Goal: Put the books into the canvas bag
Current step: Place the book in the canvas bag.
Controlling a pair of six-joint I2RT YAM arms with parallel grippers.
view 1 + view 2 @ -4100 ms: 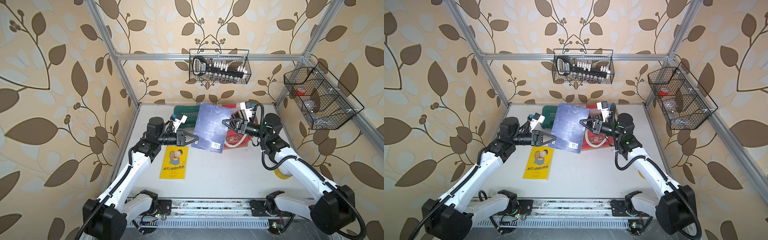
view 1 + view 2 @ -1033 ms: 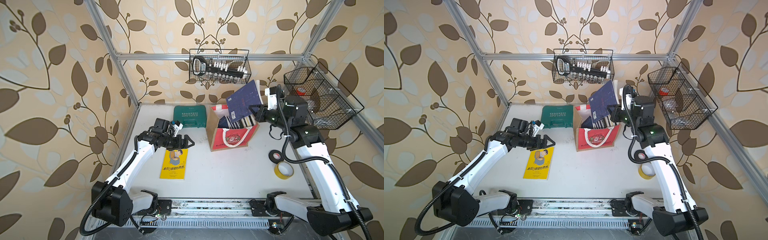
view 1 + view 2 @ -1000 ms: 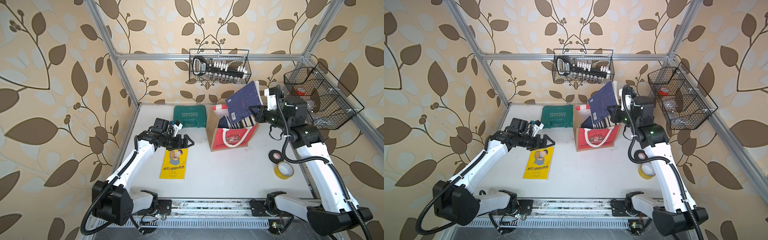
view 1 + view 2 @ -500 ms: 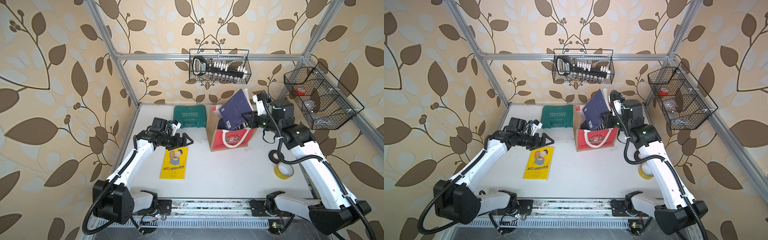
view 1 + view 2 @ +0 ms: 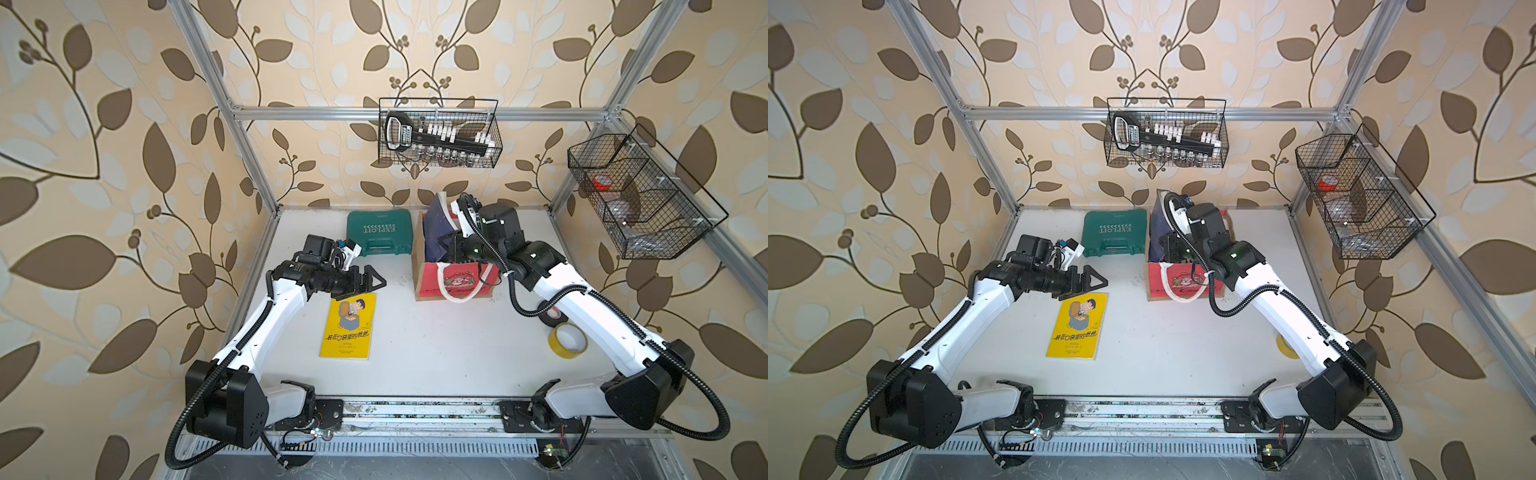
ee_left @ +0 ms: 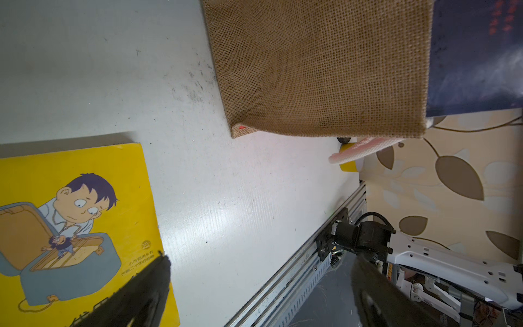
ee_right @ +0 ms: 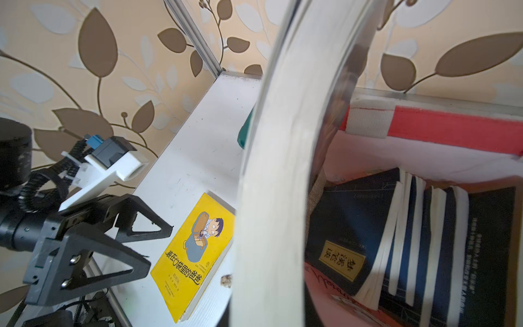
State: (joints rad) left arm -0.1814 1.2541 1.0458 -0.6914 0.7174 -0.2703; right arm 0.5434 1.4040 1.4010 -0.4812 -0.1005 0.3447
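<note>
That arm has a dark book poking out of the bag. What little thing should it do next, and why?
Probably lower the navy book a little deeper before letting go: the right gripper is shut on it, and it sticks up out of the canvas bag, above other books lying inside.

light: bright, even | shadows: soft | top views: edges bowed | right wrist: near book (image 7: 277,170) blurred

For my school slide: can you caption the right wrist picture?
A curved book dips into the canvas bag of navy books; yellow book lies outside.
</note>
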